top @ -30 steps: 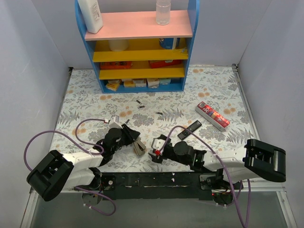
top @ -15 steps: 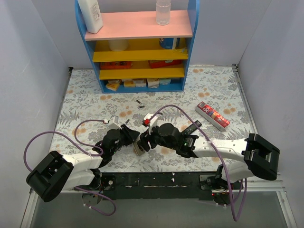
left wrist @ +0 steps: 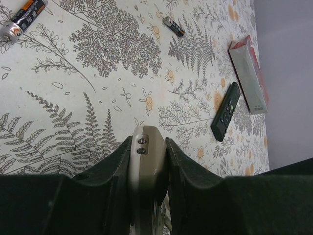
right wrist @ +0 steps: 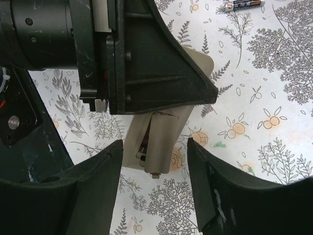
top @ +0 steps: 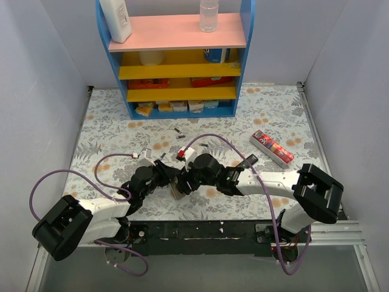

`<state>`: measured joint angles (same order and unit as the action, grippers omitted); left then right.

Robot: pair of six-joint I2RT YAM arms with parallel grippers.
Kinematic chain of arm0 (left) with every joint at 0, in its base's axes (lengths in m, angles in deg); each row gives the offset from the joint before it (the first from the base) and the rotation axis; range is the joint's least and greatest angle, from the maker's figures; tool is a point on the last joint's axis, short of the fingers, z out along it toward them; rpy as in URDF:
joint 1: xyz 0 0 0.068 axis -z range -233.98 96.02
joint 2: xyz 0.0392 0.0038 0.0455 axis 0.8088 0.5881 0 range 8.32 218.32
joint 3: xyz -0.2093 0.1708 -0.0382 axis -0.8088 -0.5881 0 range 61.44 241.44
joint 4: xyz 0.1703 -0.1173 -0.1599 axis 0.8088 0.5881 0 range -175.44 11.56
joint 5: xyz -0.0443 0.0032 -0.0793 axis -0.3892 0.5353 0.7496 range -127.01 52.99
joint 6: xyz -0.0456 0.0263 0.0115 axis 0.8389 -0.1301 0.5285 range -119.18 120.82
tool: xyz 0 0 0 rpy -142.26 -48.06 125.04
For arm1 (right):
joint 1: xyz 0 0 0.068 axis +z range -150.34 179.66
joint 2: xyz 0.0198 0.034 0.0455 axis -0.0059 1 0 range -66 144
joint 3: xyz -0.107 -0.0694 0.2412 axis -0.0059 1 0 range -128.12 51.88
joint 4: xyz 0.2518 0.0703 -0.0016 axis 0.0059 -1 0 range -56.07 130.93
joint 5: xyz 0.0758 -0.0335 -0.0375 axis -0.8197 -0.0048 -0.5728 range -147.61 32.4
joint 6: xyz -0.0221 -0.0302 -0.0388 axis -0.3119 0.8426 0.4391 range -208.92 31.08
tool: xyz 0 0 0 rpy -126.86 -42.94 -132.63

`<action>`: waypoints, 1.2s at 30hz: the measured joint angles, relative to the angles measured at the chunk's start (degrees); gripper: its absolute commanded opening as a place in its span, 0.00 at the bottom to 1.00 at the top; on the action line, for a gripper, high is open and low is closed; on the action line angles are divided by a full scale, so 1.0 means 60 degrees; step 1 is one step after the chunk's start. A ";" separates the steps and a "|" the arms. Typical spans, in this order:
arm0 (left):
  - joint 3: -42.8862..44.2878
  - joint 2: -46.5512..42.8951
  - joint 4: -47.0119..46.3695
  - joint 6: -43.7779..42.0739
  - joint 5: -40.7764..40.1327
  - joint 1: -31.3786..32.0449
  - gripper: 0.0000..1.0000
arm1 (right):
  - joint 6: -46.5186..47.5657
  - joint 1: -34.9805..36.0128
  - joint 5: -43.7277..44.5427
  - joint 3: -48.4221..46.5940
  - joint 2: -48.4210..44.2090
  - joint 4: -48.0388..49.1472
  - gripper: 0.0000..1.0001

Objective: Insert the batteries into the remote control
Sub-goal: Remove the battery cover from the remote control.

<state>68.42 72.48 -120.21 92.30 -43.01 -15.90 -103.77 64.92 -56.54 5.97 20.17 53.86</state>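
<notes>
My left gripper is shut on the grey-beige remote control, gripping it by its edges just above the table; in the left wrist view the remote's end sticks out between the fingers. My right gripper is open, with its jaws on either side of the remote's free end. There a cover sits partly slid, with something dark showing in the gap. Loose batteries lie on the mat further back; one shows in the right wrist view and two in the left wrist view.
A slim black remote lies right of the grippers, and it also shows in the left wrist view. A red-and-white box lies beyond it. A blue and yellow shelf unit stands at the back. Purple cables loop near both arms.
My right arm has moved a little left and forward, bringing its open jaws around the remote's end. My left gripper has stayed put, holding the remote.
</notes>
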 measured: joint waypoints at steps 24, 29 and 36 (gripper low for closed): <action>-0.0138 -0.0645 0.0255 0.0011 -0.0182 0.0000 0.00 | 0.0015 -0.0259 -0.0863 -0.0324 0.0929 -0.0102 0.17; -0.0160 -0.1348 0.0841 0.0087 -0.0871 0.0000 0.00 | 0.0175 -0.0397 -0.0852 0.0084 0.0503 -0.0368 0.16; -0.0164 -0.2958 0.2178 0.0251 -0.2044 -0.0007 0.00 | 0.0561 -0.1027 -0.0080 0.0481 0.0164 -0.1344 0.36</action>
<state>67.44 54.74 -107.14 93.81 -55.28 -15.94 -100.41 58.75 -57.03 8.86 21.15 45.80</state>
